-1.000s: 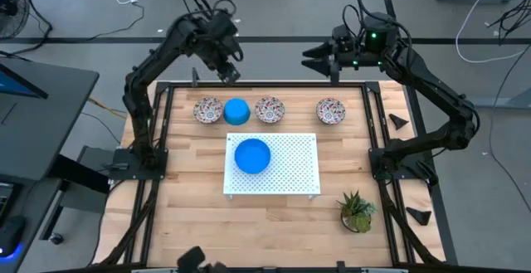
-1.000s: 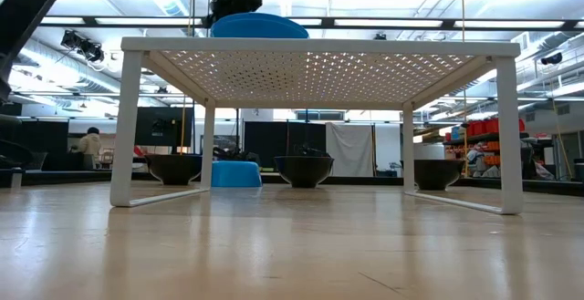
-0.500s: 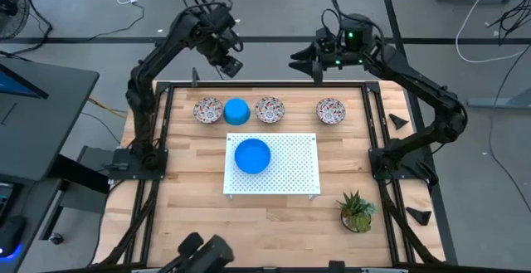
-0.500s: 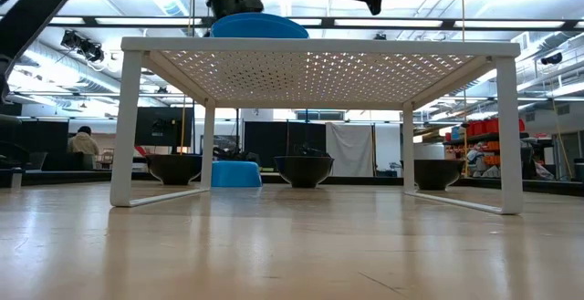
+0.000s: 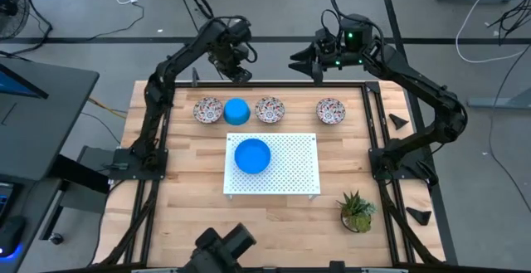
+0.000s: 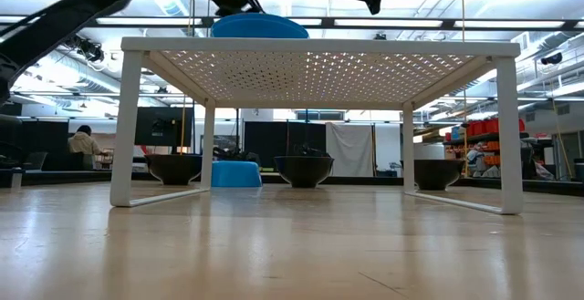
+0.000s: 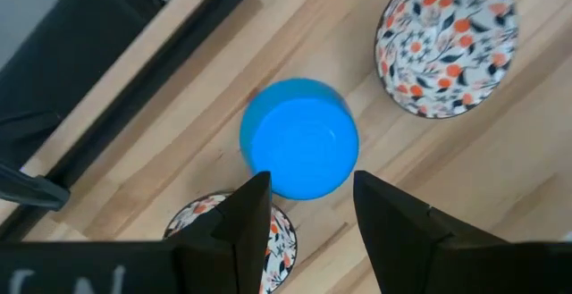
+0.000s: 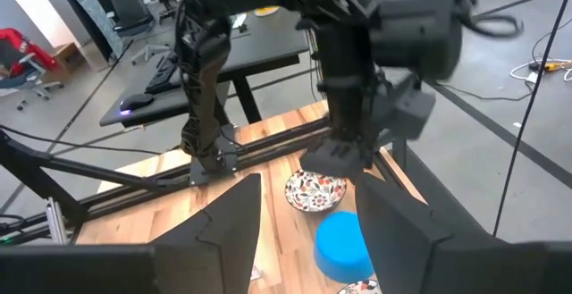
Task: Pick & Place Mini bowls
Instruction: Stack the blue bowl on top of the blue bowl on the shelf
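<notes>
Along the table's far edge stand four mini bowls in a row: a floral one (image 5: 207, 110), a blue one (image 5: 237, 111), and two more floral ones (image 5: 270, 109) (image 5: 331, 111). Another blue bowl (image 5: 252, 156) sits on the white perforated board (image 5: 290, 169). My left gripper (image 5: 238, 71) hangs open, pointing down, above the row's blue bowl (image 7: 299, 151), which shows just ahead of its fingertips (image 7: 313, 205). My right gripper (image 5: 302, 59) is open, high beyond the far edge, pointing toward the table's left. In its wrist view I see the left arm (image 8: 357, 62) and the blue bowl (image 8: 344, 245).
The board stands on legs (image 6: 126, 127) as a low table, and the far row of bowls shows under it. A small potted plant (image 5: 357, 211) stands at the near right. A black frame (image 5: 369, 86) rims the table. A dark device (image 5: 224, 244) is at the near edge.
My left gripper has come down and moved a little toward the table's right, closer above the blue bowl in the far row, with a slight roll. My right gripper moved a little toward the table's left early on, then kept still. No bowl has moved.
</notes>
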